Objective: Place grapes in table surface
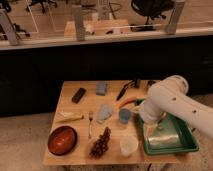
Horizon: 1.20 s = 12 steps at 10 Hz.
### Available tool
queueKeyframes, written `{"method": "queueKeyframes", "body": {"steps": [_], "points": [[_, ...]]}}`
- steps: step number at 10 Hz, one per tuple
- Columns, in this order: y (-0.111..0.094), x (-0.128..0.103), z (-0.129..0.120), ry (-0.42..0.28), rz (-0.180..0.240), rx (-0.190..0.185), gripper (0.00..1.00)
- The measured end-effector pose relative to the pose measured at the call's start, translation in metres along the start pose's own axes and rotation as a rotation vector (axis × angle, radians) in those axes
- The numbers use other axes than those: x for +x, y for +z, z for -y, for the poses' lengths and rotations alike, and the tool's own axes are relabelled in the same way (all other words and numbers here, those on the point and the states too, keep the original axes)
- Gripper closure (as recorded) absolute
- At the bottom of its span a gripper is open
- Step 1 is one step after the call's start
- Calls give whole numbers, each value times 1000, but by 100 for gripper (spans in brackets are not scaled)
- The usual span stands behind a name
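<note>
The grapes [101, 142], a dark reddish-purple lumpy bunch, lie on the table surface [84, 108] near its front edge, between a red-brown bowl [62, 140] and a white cup [128, 145]. My white arm [170, 100] reaches in from the right. Its gripper [144, 119] hangs over the left edge of the green tray [192, 146], beside a blue cup [124, 116]. The gripper is up and to the right of the grapes and apart from them.
A fork [90, 123] lies just above the grapes, with a pale blue cloth [104, 113] beside it. A yellowish item [70, 117], a black block [78, 95], a blue sponge [102, 88], a black utensil [121, 92] and an orange piece [127, 102] lie around.
</note>
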Motion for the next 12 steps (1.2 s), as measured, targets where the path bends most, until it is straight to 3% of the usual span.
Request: {"method": "queueKeyframes", "body": {"steps": [4,7,10,12], "points": [[19,-102,17,-244,22,8,20],[40,-169,31,-405,-6,-1,20],[51,-197,41,-464,-37,-1,20],[51,-195,40,-461,-38,-1,20]]}}
